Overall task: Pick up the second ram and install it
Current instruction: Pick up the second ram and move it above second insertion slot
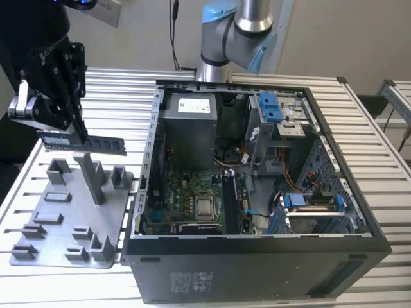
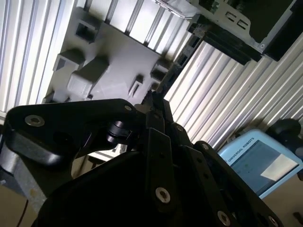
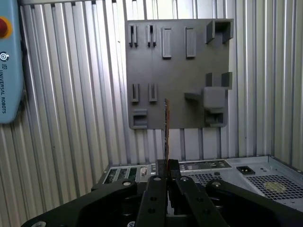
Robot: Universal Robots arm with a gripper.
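Note:
The second ram (image 1: 83, 142) is a long thin dark stick held level in the air above the grey plastic tray (image 1: 58, 224), at the exterior view's left. My gripper (image 1: 78, 131) is shut on it from above. In the first wrist view the ram (image 3: 166, 130) shows edge-on as a thin line running out from between the fingers (image 3: 160, 171), over the tray (image 3: 180, 56). The open computer case (image 1: 257, 192) with the green motherboard (image 1: 192, 199) lies to the exterior view's right of the tray.
The tray carries upright posts (image 1: 95, 176) just below the ram. The case wall (image 1: 146, 160) stands beside the tray. A blue-edged pendant (image 3: 9, 61) lies on the slatted table (image 1: 122, 102). The arm's base (image 1: 231, 38) rises behind the case.

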